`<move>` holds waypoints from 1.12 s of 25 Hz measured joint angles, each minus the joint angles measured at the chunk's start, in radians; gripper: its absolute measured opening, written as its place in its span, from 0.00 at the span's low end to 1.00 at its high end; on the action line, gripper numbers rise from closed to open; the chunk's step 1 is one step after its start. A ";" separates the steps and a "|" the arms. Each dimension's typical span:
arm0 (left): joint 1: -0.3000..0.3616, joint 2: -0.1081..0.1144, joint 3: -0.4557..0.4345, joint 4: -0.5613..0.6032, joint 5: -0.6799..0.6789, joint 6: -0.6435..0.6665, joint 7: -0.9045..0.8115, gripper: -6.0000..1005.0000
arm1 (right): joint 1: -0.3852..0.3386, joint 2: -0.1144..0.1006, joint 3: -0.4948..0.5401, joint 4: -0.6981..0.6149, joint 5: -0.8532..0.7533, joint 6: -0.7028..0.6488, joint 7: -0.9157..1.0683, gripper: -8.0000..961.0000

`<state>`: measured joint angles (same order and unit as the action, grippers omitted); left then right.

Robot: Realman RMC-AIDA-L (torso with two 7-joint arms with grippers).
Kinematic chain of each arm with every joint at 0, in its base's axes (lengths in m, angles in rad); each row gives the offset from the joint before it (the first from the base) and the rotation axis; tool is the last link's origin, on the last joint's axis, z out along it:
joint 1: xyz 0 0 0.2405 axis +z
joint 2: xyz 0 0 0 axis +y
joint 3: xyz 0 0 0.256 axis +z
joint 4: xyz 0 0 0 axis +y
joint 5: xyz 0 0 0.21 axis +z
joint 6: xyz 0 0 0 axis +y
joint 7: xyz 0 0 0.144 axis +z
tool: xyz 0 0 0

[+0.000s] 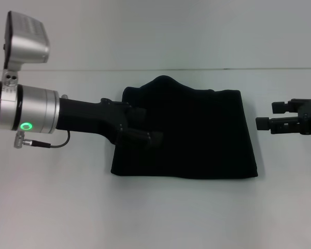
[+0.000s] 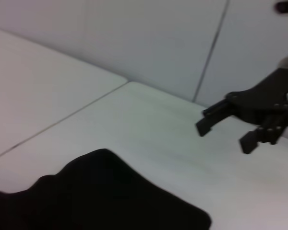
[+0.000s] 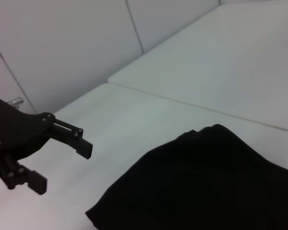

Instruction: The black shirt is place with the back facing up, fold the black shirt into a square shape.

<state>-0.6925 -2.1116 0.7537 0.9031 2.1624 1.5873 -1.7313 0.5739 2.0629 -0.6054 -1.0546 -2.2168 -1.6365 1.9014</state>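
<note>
The black shirt (image 1: 197,135) lies in the middle of the white table (image 1: 145,218) as a folded, roughly square shape with a rumpled bump on its far edge. My left gripper (image 1: 147,124) hovers open over the shirt's left edge with nothing between its fingers. My right gripper (image 1: 269,115) stands open just off the shirt's right edge, apart from the cloth. In the left wrist view the shirt (image 2: 96,196) fills the foreground and the right gripper (image 2: 223,136) shows beyond it. The right wrist view shows the shirt (image 3: 206,182) and the open left gripper (image 3: 62,166) across from it.
A pale wall (image 1: 171,31) rises behind the table's far edge. Bare white tabletop surrounds the shirt on all sides. A thin cable (image 1: 52,145) hangs under the left arm's silver wrist.
</note>
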 joint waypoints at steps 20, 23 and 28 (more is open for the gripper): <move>-0.005 0.002 0.006 -0.040 0.013 -0.062 -0.018 0.88 | 0.019 0.002 -0.004 0.012 -0.026 0.019 0.013 0.94; -0.006 0.002 0.006 -0.040 0.013 -0.063 -0.018 0.88 | 0.019 0.002 -0.004 0.012 -0.026 0.020 0.013 0.94; -0.009 0.002 0.006 -0.039 0.013 -0.064 -0.018 0.88 | 0.019 0.002 -0.004 0.014 -0.026 0.021 0.013 0.94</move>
<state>-0.7017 -2.1092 0.7594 0.8636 2.1752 1.5234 -1.7494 0.5924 2.0644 -0.6090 -1.0407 -2.2427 -1.6153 1.9143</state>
